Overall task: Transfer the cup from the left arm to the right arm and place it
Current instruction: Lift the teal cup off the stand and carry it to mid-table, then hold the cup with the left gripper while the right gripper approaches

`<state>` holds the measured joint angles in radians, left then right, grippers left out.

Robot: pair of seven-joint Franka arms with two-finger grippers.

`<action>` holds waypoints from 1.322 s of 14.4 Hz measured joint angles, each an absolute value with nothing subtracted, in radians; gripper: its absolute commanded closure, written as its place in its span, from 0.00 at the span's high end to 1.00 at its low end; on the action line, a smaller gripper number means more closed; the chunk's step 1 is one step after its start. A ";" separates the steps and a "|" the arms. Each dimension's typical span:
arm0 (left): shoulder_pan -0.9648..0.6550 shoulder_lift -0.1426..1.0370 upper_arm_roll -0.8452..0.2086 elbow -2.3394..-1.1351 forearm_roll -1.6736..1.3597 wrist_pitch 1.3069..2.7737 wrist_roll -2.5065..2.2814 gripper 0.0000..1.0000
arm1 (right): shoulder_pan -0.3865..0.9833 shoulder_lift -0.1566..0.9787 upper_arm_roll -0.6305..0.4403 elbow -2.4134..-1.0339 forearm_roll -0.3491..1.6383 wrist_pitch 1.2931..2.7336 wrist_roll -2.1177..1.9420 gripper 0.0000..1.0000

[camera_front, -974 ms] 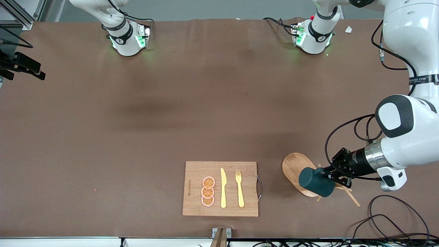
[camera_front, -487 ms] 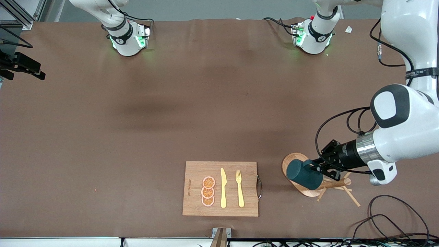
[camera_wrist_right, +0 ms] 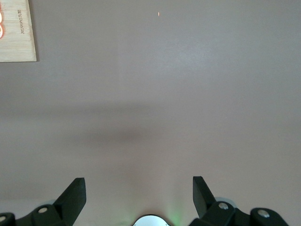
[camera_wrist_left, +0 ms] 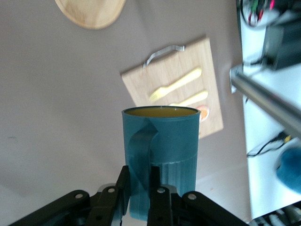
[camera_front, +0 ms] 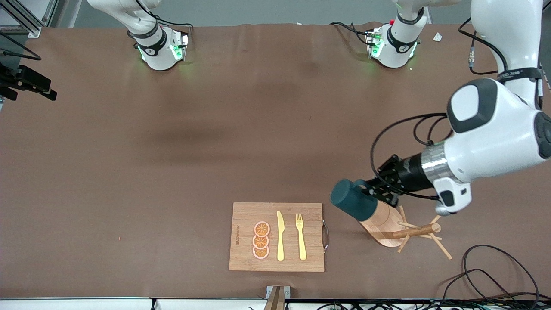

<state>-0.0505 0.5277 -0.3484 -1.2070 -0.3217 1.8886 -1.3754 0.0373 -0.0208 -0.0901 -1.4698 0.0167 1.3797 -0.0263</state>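
Note:
The cup is a dark teal ribbed mug, hanging tilted in the air over the table between the cutting board and the wooden stand's oval base. My left gripper is shut on its handle. In the left wrist view the fingers pinch the handle of the cup, whose inside is yellow. My right gripper is open with nothing between its fingers, over bare brown table. It shows at the left edge of the front view.
A wooden cutting board with orange slices, a yellow knife and a fork lies near the front edge. The stand's wooden pegs stick out beside the oval base. Cables lie at the left arm's front corner.
My left arm has lifted the cup off the stand's pegs and carried it toward the right arm's end of the table. The grip on the handle has held.

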 measured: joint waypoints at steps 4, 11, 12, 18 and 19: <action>-0.235 0.525 -0.357 -1.209 -0.149 1.895 -1.377 0.02 | 0.025 -0.004 -0.100 -1.473 0.016 1.380 -0.025 1.00; -0.627 0.603 -0.349 -1.233 0.363 2.107 -1.406 0.03 | -0.025 0.106 -0.104 -1.478 0.016 1.461 -0.026 1.00; -0.665 0.628 -0.348 -1.234 0.442 2.124 -1.407 0.03 | -0.033 0.126 -0.104 -1.478 0.016 1.469 -0.027 1.00; -0.876 0.814 -0.345 -1.245 1.016 2.154 -1.637 0.03 | -0.088 0.206 -0.106 -1.478 0.014 1.516 -0.098 1.00; -0.912 0.854 -0.345 -1.247 1.116 2.154 -1.719 0.03 | -0.091 0.214 -0.106 -1.478 0.014 1.516 -0.102 1.00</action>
<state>-0.9117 0.8537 -0.3446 -1.2469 1.1160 2.1544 -1.7187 -0.0913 0.2136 -0.1059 -1.4778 0.0140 1.5159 -0.1019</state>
